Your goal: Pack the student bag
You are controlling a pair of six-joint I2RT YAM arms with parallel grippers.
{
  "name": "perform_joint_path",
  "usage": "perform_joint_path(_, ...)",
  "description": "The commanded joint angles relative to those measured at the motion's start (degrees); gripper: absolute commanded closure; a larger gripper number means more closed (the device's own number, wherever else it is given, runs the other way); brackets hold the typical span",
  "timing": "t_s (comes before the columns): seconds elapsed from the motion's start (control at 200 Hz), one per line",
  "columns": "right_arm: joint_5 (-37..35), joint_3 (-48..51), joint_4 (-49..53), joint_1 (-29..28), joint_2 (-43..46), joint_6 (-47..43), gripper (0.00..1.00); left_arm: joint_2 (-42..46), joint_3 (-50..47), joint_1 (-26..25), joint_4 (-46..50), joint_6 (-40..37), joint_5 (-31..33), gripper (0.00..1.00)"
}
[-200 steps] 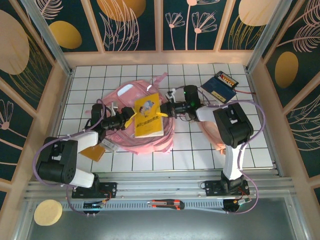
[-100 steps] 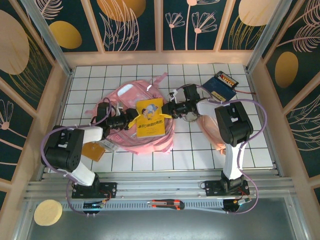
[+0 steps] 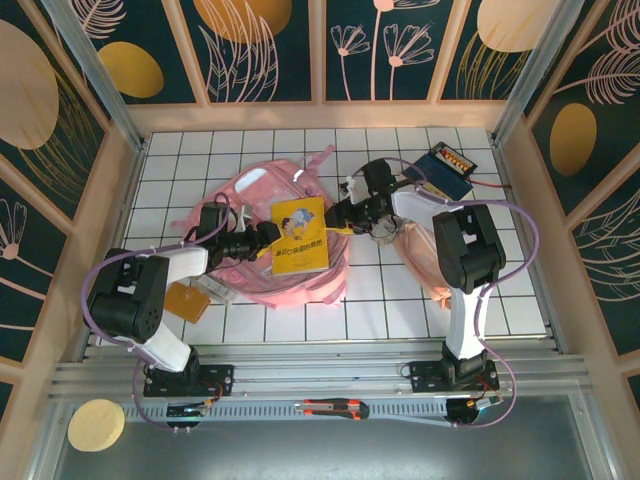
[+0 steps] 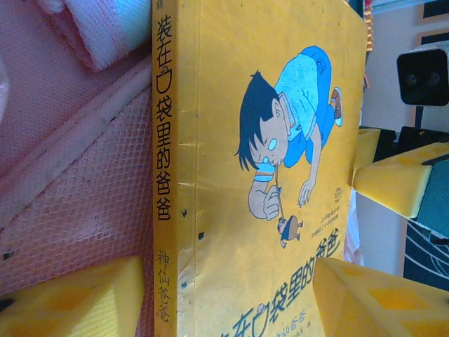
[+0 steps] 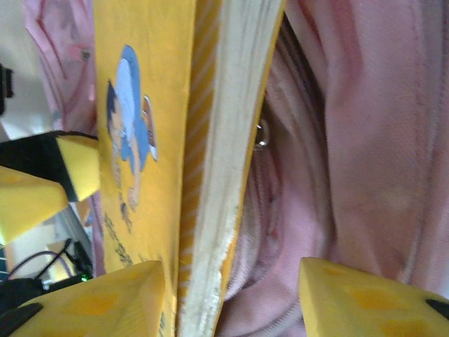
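White-tiled counter [image 3: 385, 300], student bag [image 3: 245, 195], yellow book [image 3: 300, 235] on top: you have open left claw [image 3: 268, 237] at its spine, open right claw [image 3: 335, 218] opposite.

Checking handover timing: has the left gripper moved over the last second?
Yes. The left gripper shifted right, away from the left wooden rail, toward the yellow book.

The large pink fabric backpack [image 3: 255, 205] has a netted panel. The yellow paperback book [image 3: 300, 235] bears a black-haired cartoon boy in blue and black lettering. The white tiled tabletop [image 3: 420, 300] carries dark grid lines.
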State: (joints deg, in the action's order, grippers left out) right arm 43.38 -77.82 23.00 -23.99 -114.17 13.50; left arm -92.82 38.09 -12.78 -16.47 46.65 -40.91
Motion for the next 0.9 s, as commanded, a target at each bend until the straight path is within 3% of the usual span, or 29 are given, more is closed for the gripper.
perform_joint_path(0.0, -3.8, -0.5, 6.2, -0.5, -1.3, -2.9, 0.44, -1.8, 0.5, 0.2, 5.0, -2.8, 2.9, 0.35)
perform_joint_path(0.195, 5.4, -0.9, -2.2, -4.3, -3.1, -0.3, 0.44, -3.2, 1.6, -0.6, 5.0, -3.0, 2.5, 0.36)
perform_joint_path(0.34, 8.4, -1.0, -7.5, -5.9, -3.2, 3.3, 0.45, -4.7, 3.2, -1.7, 4.7, -3.0, 2.1, 0.44)
perform_joint_path(0.495, 8.1, 0.4, -9.4, -6.1, -1.5, 5.3, 0.46, -7.5, 6.2, -3.6, 4.0, -3.0, 0.7, 0.54)
perform_joint_path(0.896, 4.6, 6.0, -14.8, -5.3, 3.3, 9.6, 0.50, -9.5, 10.1, -6.1, 1.3, -2.1, -2.8, 0.60)
